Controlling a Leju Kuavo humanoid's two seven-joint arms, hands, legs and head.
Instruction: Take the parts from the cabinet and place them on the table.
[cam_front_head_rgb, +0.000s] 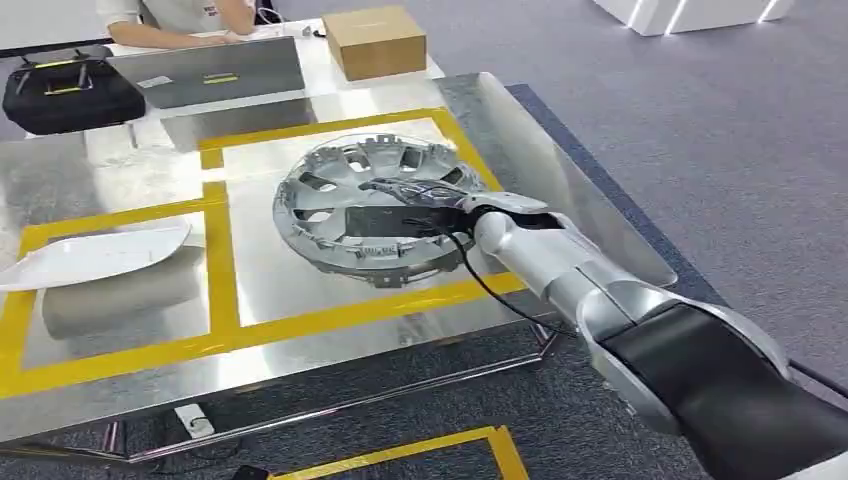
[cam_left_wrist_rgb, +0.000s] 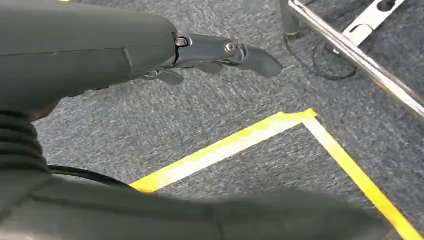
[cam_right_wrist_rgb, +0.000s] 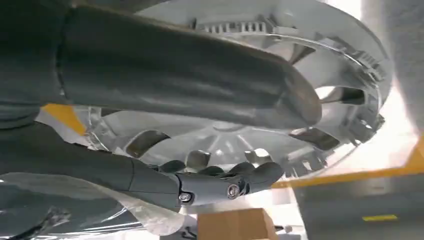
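The wheel cover (cam_front_head_rgb: 372, 208) was lying on the shiny worktop (cam_front_head_rgb: 300, 330), inside the big box of yellow tape (cam_front_head_rgb: 222, 270). My right hand (cam_front_head_rgb: 415, 207) reached over it from the near side. In the right wrist view the thick thumb (cam_right_wrist_rgb: 200, 80) lay across one face of the cover and the dark fingers (cam_right_wrist_rgb: 220, 180) curled over the same face. I could not tell if they pressed on it or only sat close, so I could not say if the hand was gripping or had let go.

My left hand (cam_left_wrist_rgb: 220, 52) hung low over the grey carpet (cam_left_wrist_rgb: 225, 105). It held nothing, and its fingers were slightly curled and close together.

I judged the step was setting the cover down. To do that well, I wanted the cover flat on the worktop first. Then I would spread the fingers slowly, so nothing caught in the holes of the spokes. I would lift the hand straight up, not sideways, or the cover could slide over the tape.

A white curved part (cam_front_head_rgb: 95, 255) lay in the next taped box, well apart from the cover. A brown box (cam_front_head_rgb: 375, 40) sat at the far end.
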